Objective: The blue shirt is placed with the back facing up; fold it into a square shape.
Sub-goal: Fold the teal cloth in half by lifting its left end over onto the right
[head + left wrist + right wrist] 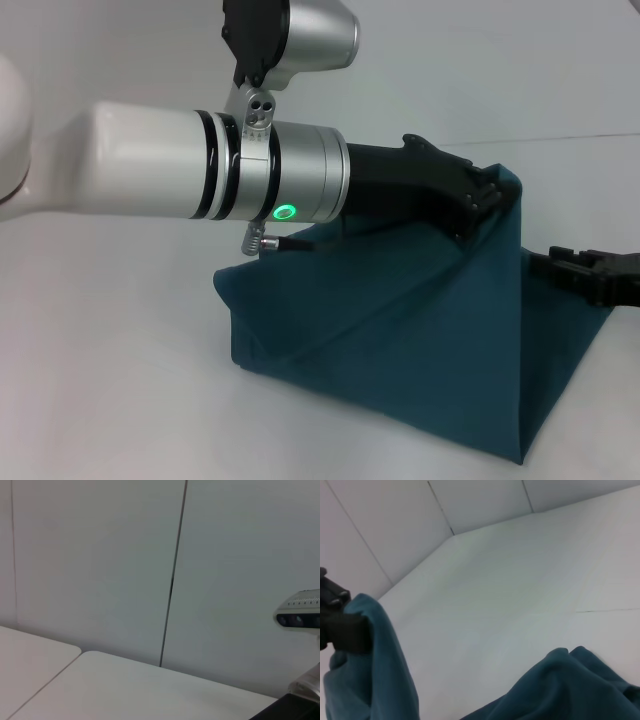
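Shirt: the teal-blue shirt (400, 340) is held up off the white table (110, 350) in a tent shape. Its upper edge is raised between the two grippers, and its lower folds rest on the table below them. Only plain fabric is seen.

Left gripper: the left gripper (478, 200) is reached across the head view from the left on a white and silver arm. It is clenched on the top corner of the shirt, and the cloth hangs down and away from it on both sides. A green ring light is lit on the wrist behind it.

Right gripper: the right gripper (560, 262) is seen at the right edge of the head view, lower than the left gripper and just beside the shirt's right edge. Whether its fingers are closed on the cloth cannot be told.

Right wrist view: the left gripper (337, 625) is shown farther off, with shirt fabric (380, 665) draped over it; a second bunch of the fabric lies close under the camera.

Left wrist view: only table, wall panels and part of a camera housing (300, 615) are shown.
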Motion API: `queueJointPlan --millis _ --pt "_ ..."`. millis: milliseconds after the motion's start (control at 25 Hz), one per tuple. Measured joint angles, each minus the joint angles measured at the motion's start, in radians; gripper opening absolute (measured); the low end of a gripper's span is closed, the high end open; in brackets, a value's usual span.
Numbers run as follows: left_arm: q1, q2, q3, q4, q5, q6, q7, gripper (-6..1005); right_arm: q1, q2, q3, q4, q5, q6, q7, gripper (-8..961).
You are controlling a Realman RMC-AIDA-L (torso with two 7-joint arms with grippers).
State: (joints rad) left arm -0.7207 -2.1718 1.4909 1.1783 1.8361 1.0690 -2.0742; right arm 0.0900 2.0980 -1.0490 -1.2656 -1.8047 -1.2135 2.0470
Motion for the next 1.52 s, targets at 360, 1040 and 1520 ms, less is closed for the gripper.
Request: queueJointPlan --millis 360,1040,1520 --pt "0.012 0.003 -0.012 -0.012 0.0 -0.007 0.003 34 -0.006 -0.003 0.119 -0.037 0.0 -0.165 -0.045 508" --pt "0.02 0.001 -0.013 -0.013 0.0 0.003 0.004 33 0.08 -0.001 0.231 -0.017 0.001 -0.354 -0.1 577" --pt "0.021 0.003 -0.015 -0.012 0.0 0.006 0.002 34 0.156 -0.005 0.183 0.016 -0.004 -0.364 -0.098 641"
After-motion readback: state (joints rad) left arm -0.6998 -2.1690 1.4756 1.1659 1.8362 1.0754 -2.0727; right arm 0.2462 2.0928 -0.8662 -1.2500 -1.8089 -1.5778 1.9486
